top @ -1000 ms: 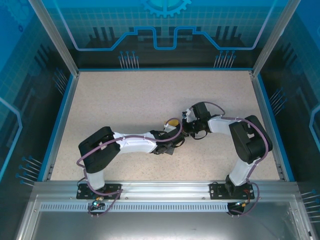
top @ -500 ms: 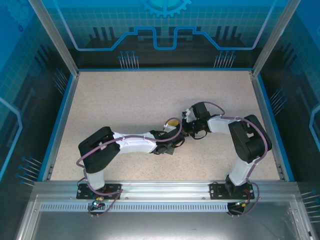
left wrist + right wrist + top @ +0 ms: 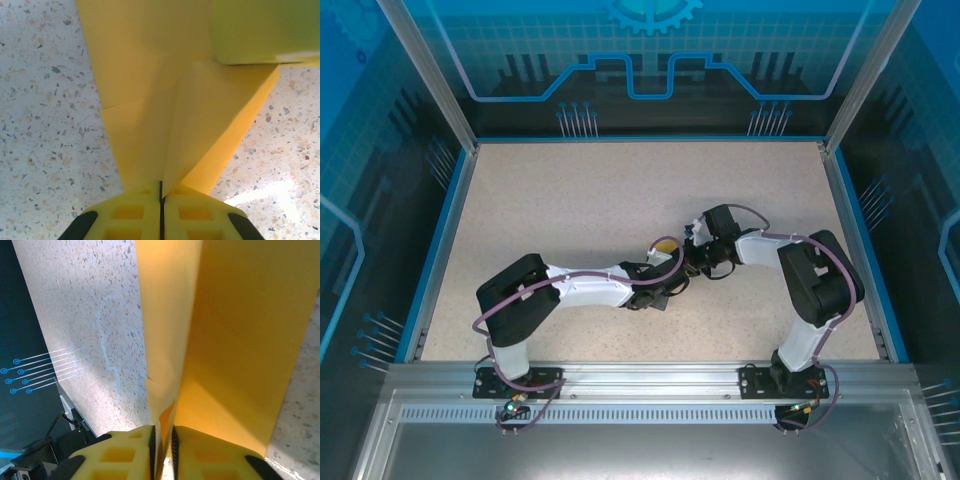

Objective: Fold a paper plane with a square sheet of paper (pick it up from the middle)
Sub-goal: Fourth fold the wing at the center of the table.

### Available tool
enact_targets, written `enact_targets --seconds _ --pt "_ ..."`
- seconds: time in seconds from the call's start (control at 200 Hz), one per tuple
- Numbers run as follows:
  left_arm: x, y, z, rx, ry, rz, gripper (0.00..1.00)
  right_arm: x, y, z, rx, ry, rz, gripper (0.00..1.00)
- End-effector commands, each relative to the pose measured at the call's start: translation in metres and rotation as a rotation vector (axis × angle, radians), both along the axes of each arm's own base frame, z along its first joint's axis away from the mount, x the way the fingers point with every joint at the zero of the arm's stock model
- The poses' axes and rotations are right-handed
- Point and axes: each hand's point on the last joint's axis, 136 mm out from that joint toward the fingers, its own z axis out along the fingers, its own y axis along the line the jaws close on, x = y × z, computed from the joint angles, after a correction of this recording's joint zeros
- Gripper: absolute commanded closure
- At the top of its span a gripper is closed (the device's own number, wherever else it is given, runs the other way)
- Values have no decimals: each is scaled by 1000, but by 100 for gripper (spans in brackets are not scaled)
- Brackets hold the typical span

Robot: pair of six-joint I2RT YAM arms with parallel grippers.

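The orange-yellow paper (image 3: 666,243) is folded into an angular shape with a centre crease and is held just above the table between both arms. In the left wrist view the folded paper (image 3: 165,100) fans out from my left gripper (image 3: 161,192), which is shut on its narrow end. A yellow finger of the other gripper (image 3: 265,30) presses on the paper at the top right. In the right wrist view the paper (image 3: 235,330) rises from my right gripper (image 3: 162,435), whose jaws stand close together with the paper's edge loose between them. From above, the left gripper (image 3: 672,264) and right gripper (image 3: 692,256) meet at the paper.
The speckled beige table (image 3: 570,200) has a blue rim (image 3: 450,220) and blue transparent walls around it. Both arm bases sit on the metal rail (image 3: 640,378) at the near edge. Open table surface lies beyond and to both sides of the arms.
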Motion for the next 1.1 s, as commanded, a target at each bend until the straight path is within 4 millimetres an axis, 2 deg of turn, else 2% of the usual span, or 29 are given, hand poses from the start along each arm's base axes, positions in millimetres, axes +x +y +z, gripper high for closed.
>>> enact_targets --seconds 0.0,0.115,0.18,0.355,0.435,0.52,0.62,0.83,0.98,1.095 --pt "-4 4 1 -1 3 19 94 3 -5 14 -6 -25 -6 76" --pt "-5 5 2 -25 6 34 96 6 -14 22 -16 -47 -27 71" --pt "-6 1 3 -75 21 29 98 6 -22 29 -20 -63 -47 63" --pt "-6 -3 6 -225 71 16 99 4 -48 48 -23 -124 -102 49" --pt "-8 -8 5 -298 106 -7 99 1 -53 58 -17 -159 -112 44" --pt "-9 -12 4 -357 138 -26 100 -4 -53 67 -8 -192 -96 44" --pt "-8 -14 4 -412 165 -33 100 -10 -49 68 0 -201 -75 50" --pt "-5 -4 7 -500 187 -4 99 -20 -34 54 -5 -181 -30 63" --pt "-3 4 4 -582 224 21 99 -22 -22 44 -4 -165 -11 68" --pt "-3 1 6 -637 246 3 99 -23 -12 40 -8 -159 7 71"
